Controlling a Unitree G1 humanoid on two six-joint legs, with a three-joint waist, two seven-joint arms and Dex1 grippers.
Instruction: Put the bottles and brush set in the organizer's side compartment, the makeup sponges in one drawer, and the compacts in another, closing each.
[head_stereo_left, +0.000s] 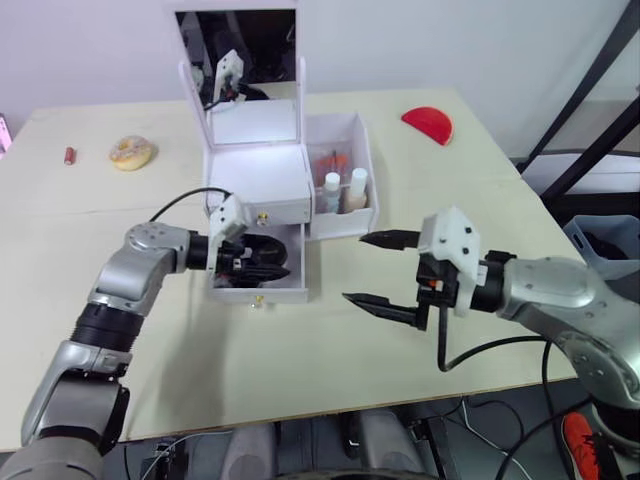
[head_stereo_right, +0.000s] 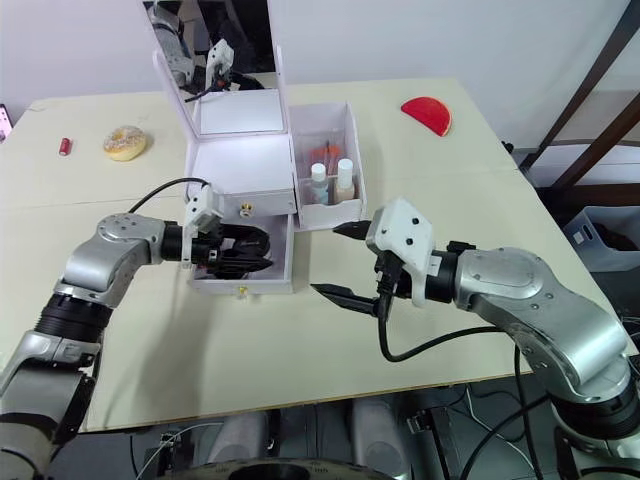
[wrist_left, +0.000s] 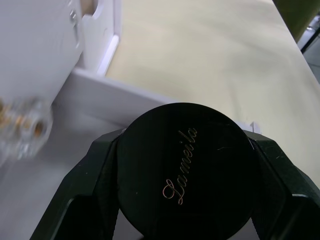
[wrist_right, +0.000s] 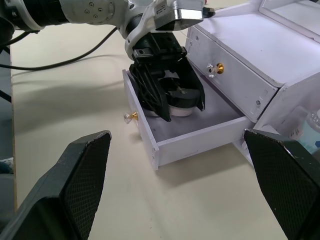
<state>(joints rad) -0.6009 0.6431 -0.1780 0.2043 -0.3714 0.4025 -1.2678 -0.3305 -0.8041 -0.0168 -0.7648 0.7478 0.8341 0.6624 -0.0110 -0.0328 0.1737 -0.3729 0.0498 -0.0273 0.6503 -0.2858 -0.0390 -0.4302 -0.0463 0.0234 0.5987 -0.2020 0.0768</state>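
Two grippers work a pale tabletop (head_stereo_left: 300, 370) where a white plastic organizer (head_stereo_left: 255, 175) stands with its mirror lid (head_stereo_left: 240, 75) raised. Far left lie a small red tube (head_stereo_left: 70, 155) and a glazed doughnut-shaped thing (head_stereo_left: 131, 152), well apart from the job. The left gripper (head_stereo_left: 262, 260) reaches into the pulled-out lower drawer (wrist_right: 200, 137), its black fingers (wrist_left: 87, 185) clamped on the rim of a round black compact (wrist_left: 187, 170) with a smooth matte lid and gold script; a second, pale-edged round piece seems to sit beneath it, though that cannot be made out clearly. The drawer is thin-walled and boxy with a small gold knob (wrist_right: 130, 117); the shut drawer above carries a matching knob (wrist_right: 216, 68). Risk, by judgement: the hold is on a slick curved edge, so the compact could slip or land tilted against the drawer wall, and a disc standing proud of the walls would foul the front of the upper drawer when the lower one is pushed shut. The fingers could also drag the light drawer, or the whole organizer, on withdrawal. To the right, the side compartment (head_stereo_left: 355, 135) already holds upright bottles (head_stereo_left: 344, 190) with white caps and something orange-red behind them. The right gripper (head_stereo_left: 385, 270) hangs empty, its jaws spread wide, just beside the organizer; a careless swing could knock the compartment. A red half-round object (head_stereo_left: 428, 124) lies at the far right.
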